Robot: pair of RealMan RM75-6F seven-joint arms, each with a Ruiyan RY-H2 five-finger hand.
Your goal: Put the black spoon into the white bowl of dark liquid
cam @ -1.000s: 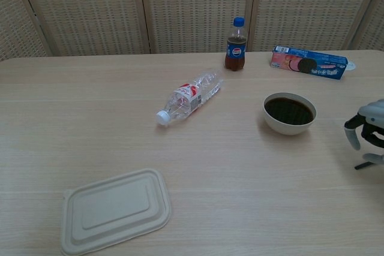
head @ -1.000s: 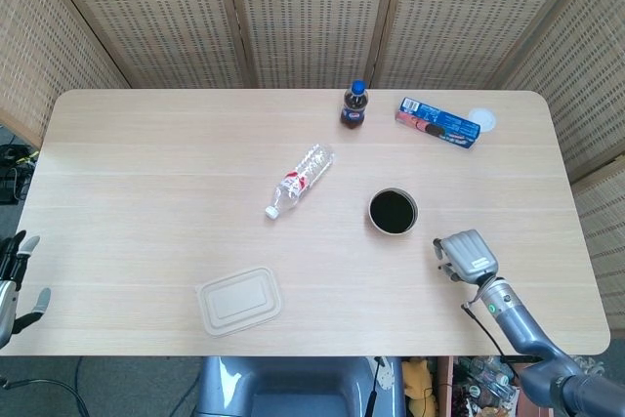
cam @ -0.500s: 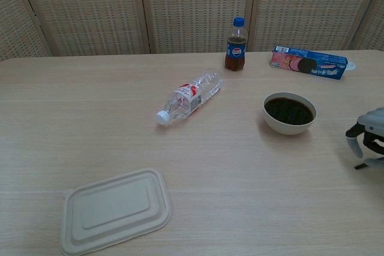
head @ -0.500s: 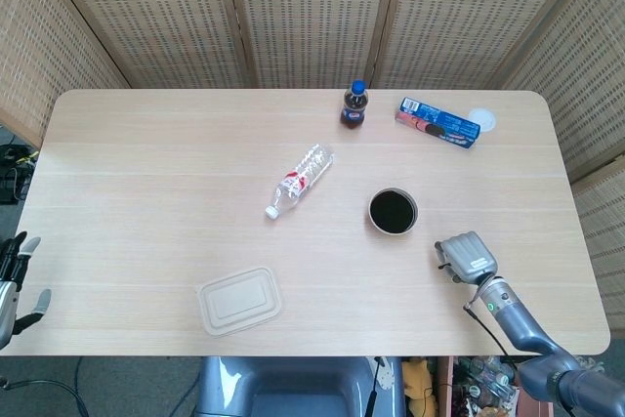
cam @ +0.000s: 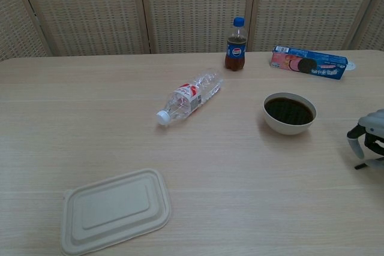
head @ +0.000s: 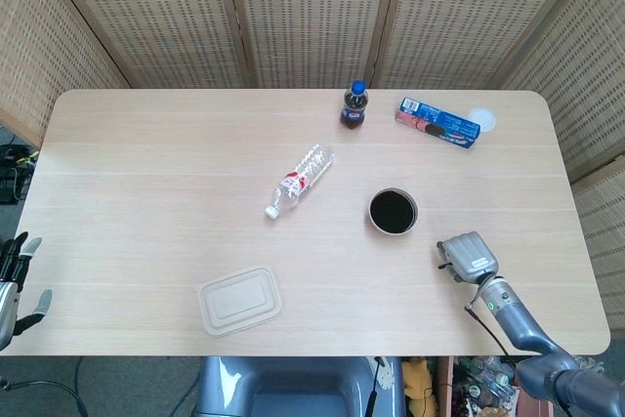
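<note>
The white bowl of dark liquid (head: 393, 212) (cam: 290, 113) stands right of the table's middle. My right hand (head: 468, 256) (cam: 370, 135) hangs low over the table, a little nearer than the bowl and to its right, fingers curled downward. A thin dark end of the black spoon (cam: 359, 165) shows on the table under that hand; the rest is hidden by the hand and the frame edge. Whether the fingers grip it is unclear. My left hand (head: 14, 279) hangs off the table's near left edge, fingers spread, holding nothing.
A clear water bottle (head: 300, 180) lies on its side mid-table. A cola bottle (head: 354, 106) and a blue biscuit pack (head: 437, 122) stand at the back. A beige lidded container (head: 239, 301) sits near the front edge.
My right hand has shifted slightly away from the bowl, toward the near right edge. The spoon's visible end and the left hand have stayed put.
</note>
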